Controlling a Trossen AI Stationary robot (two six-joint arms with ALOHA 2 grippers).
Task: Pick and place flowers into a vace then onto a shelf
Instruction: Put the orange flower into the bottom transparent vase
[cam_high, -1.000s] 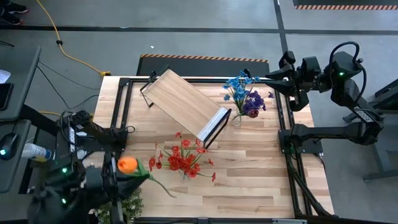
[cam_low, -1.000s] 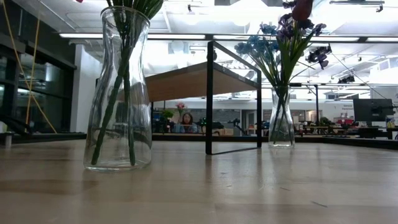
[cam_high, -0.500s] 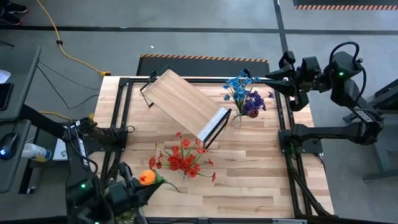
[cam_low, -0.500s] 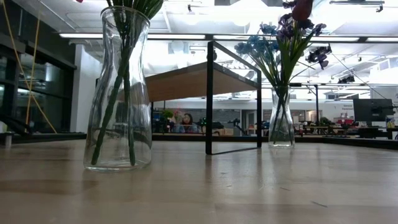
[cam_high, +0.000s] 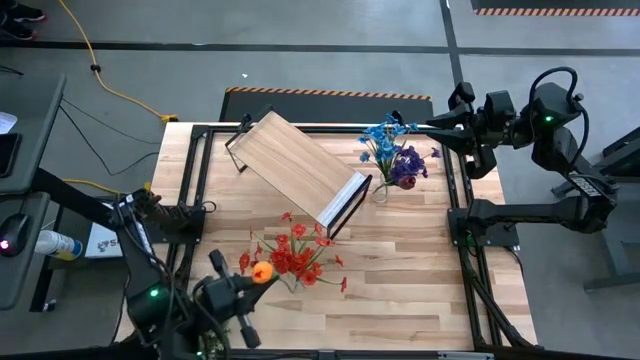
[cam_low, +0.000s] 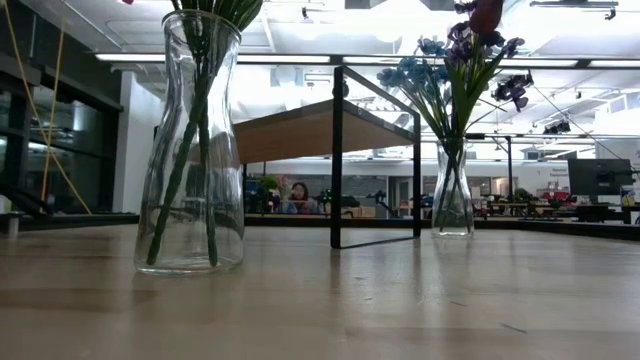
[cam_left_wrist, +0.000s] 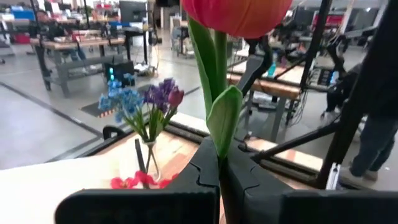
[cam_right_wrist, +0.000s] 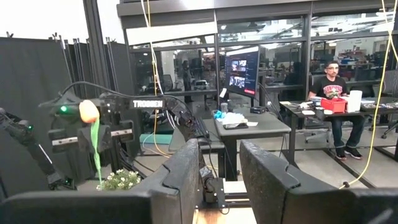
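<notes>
**High view: an orange flower held above the lower left of the worktop**

The left claw (cam_high: 243, 287) is in the lower left of the frame, closed on the green stem of the orange flower (cam_high: 262, 271). The bloom is round and orange, and it hangs just beside the red flowers (cam_high: 293, 255), which stand in a clear vase in the lower middle of the worktop (cam_high: 400, 260). In the left wrist view the fingers (cam_left_wrist: 205, 165) press on the stem from both sides, a long green leaf rises between them, and the bloom (cam_left_wrist: 236, 14) looks orange-red at the top edge.

The blue and purple flowers (cam_high: 393, 152), with one dark red bud, stand in a second glass vase in the upper right part of the worktop. The shelf (cam_high: 298, 168), a light-wood board with black end brackets, lies diagonally in the upper middle, between the two bunches.

The right claw (cam_high: 420, 126) waits at the upper right edge of the worktop; in the right wrist view its two fingers (cam_right_wrist: 186, 171) stand apart with nothing between them. In that same view the white word "TROSSEN" can be read on the left arm.
</notes>
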